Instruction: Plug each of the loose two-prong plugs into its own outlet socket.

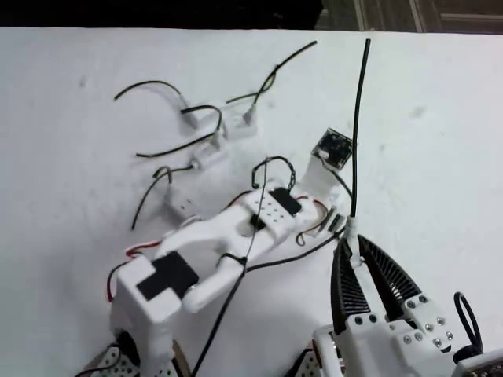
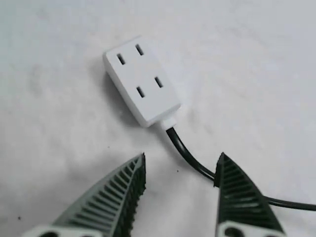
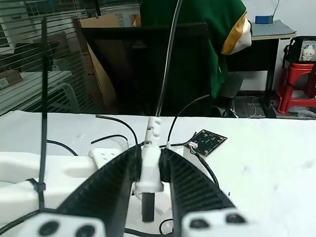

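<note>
Right tool point(image 3: 149, 152) clamped on the plug point(image 3: 148, 175), held upright above the desk point(image 3: 271, 163). Outlet socket point(image 2: 142, 81) lies slots-up just ahead of the left tool point(image 2: 181, 157) — fingers apart, cord trailing between them.

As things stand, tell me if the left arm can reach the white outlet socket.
Probably yes: the left gripper hangs open near the outlet socket, which lies face up with nothing between them; only its black cord crosses there.
</note>
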You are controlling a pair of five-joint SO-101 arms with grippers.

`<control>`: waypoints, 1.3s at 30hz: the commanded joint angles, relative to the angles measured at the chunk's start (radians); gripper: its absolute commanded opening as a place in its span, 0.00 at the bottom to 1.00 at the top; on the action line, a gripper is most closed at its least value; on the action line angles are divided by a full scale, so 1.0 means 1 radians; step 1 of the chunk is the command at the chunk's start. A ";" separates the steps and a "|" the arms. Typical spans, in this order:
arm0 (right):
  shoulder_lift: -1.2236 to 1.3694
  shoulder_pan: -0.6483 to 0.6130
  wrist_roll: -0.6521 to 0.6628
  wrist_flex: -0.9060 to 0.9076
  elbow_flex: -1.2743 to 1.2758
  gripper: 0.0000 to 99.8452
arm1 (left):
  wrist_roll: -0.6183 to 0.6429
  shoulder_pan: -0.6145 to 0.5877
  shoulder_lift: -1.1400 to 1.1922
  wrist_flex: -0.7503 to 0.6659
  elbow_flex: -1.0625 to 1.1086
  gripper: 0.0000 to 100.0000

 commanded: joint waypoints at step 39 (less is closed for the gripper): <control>-0.004 0.004 -0.008 0.021 -0.002 0.02 | -0.196 -0.030 0.403 1.214 -0.957 0.02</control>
